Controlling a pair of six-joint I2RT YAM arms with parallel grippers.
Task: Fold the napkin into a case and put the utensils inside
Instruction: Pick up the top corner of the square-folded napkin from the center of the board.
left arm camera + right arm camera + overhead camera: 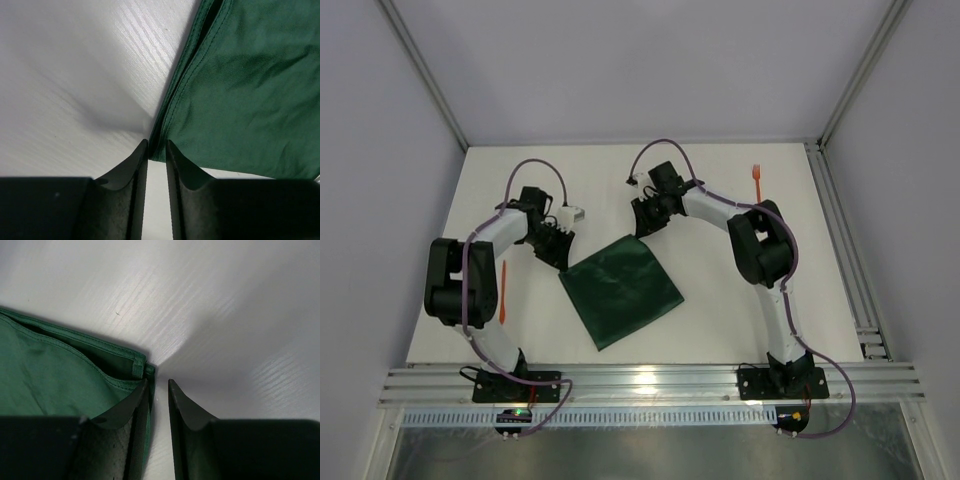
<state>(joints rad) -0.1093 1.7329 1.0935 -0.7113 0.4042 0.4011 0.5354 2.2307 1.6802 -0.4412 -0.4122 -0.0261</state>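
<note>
A white table [600, 180] sits inside pale walls [620, 60], edged by aluminium rails [650, 385].

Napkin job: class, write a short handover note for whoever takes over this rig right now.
The left gripper: jaws slightly apart at the napkin's left corner, nothing clamped.
The right gripper: likewise, at its far corner.
Done: napkin folded in layers, mid-table, not yet a narrow case.
The fork lies far right; the other utensil beside the left arm.
Left: finish folding, put both utensils inside.
</note>
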